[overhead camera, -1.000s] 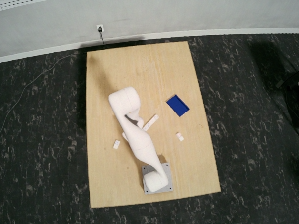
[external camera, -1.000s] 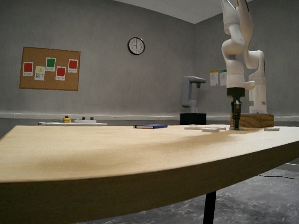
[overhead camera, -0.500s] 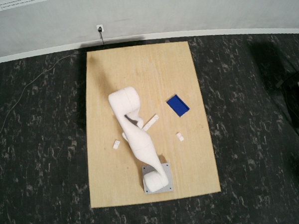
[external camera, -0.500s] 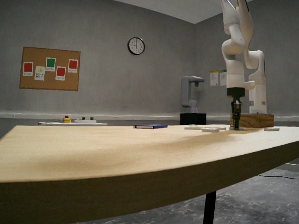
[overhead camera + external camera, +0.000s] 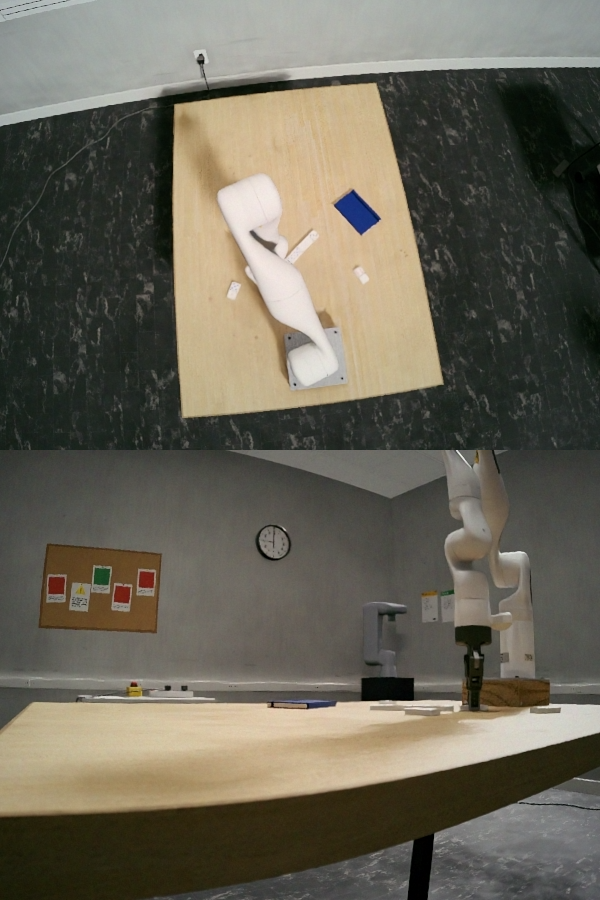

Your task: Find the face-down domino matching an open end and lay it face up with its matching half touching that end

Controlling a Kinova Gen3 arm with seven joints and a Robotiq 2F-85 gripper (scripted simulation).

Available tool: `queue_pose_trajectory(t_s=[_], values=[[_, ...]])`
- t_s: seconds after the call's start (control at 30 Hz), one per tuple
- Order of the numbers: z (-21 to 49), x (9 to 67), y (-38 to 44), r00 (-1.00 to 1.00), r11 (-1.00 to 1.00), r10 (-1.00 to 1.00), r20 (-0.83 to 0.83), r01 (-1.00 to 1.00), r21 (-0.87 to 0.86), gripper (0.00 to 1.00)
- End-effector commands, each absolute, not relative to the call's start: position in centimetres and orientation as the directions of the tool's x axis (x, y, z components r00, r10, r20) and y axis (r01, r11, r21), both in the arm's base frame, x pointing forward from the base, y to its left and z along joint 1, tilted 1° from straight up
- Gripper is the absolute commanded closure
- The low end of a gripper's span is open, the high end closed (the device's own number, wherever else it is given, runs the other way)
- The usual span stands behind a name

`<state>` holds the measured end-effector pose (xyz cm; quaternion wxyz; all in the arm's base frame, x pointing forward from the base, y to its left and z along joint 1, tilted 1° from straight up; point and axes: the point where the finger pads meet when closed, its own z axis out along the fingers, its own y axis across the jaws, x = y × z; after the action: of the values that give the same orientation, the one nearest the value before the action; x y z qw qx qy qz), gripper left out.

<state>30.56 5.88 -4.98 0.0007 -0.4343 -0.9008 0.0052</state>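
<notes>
Tabletop [image 5: 215,350] of pale wood carries everything, and the white arm [image 5: 280,285] leans over its middle and hides part of the work. The blue tray [image 5: 357,211], right of centre in the top view, is the only container. It is shallow and open, and nothing is visible inside it.

The line of dominoes [image 5: 303,246] lies diagonally just left of the tray. Its upper right end is free, and its lower left end goes under the arm, so I cannot tell if anything touches it there.

One loose domino [image 5: 233,290] at the lower left lies face up with pips showing, so it seems to be turned and checked. Another domino [image 5: 361,275], below the tray, shows no pips I can read and is probably still face down.

In the exterior view the pincer [image 5: 474,702] is down at the tabletop with its jaws narrowly set. It appears to grip a small white domino piece [image 5: 468,708] that is at the surface. I judge that the placing is under way but not finished; release and a check of the contact remain.
</notes>
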Motion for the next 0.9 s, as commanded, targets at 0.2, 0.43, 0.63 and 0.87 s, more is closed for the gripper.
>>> queue_pose_trajectory(t_s=[0.2, 0.43, 0.63, 0.87], values=[[-4.94, 30.81, 5.67, -0.623, 0.623, 0.782, -0.004, 0.782, -0.009, 0.69], [-4.94, 31.06, 5.41, -0.623, 0.623, 0.782, -0.004, 0.782, -0.009, 0.69], [-4.94, 31.25, 5.21, -0.623, 0.623, 0.782, -0.004, 0.782, -0.009, 0.69], [-4.94, 31.39, 5.05, -0.623, 0.623, 0.782, -0.004, 0.782, -0.009, 0.69]])
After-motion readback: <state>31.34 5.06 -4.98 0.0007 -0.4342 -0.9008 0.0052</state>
